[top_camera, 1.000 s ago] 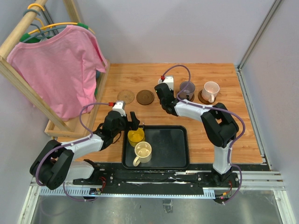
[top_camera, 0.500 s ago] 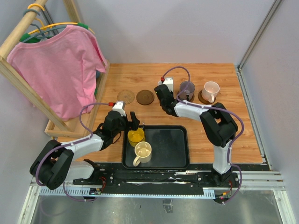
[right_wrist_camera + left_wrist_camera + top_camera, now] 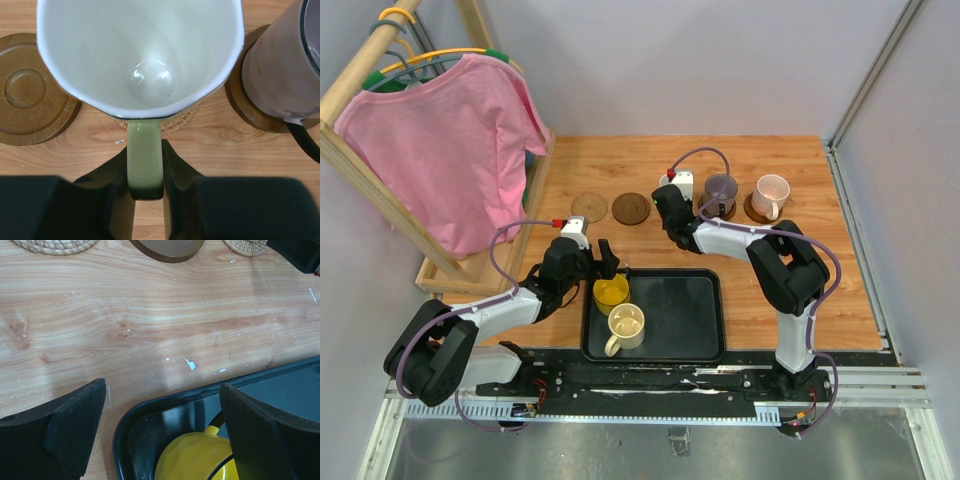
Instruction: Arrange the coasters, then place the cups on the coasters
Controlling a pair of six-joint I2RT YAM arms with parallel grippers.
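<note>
The right jaws are flanking the handle (image 3: 145, 160) of the green cup (image 3: 140, 50), lying close on both sides of it; whether they are pinching it or slackening I cannot tell. The cup is sitting over the middle coaster (image 3: 172, 124), a tan one in the row running across the far half of the bench (image 3: 620, 165). Its handle is pointing toward the near edge, likely because the arm is reaching from that side. Just right of it the purple cup (image 3: 275, 65) is standing on a brown coaster (image 3: 250, 112), and the pink cup (image 3: 772, 192) is standing on the end coaster (image 3: 753, 210) toward the far right corner, so the row seems to be filling from the right. The spare brown coaster (image 3: 631, 208) and the spare tan coaster (image 3: 589, 207) are lying bare to the left. They are probably waiting for the yellow cup (image 3: 611, 293) and the cream cup (image 3: 626, 322), which are both standing in the tray (image 3: 690, 310) at the middle of the near edge. The left jaws are spread wide, grasping nothing, and hovering beside the yellow cup, seemingly lining up a pick. The right wrist view is showing the handle between the jaws and woven rim peeping from under the green cup, while the top view is hiding that cup beneath the wrist. Only the top view is showing the whole row. The left wrist view is showing the jaws clear of the yellow cup.
</note>
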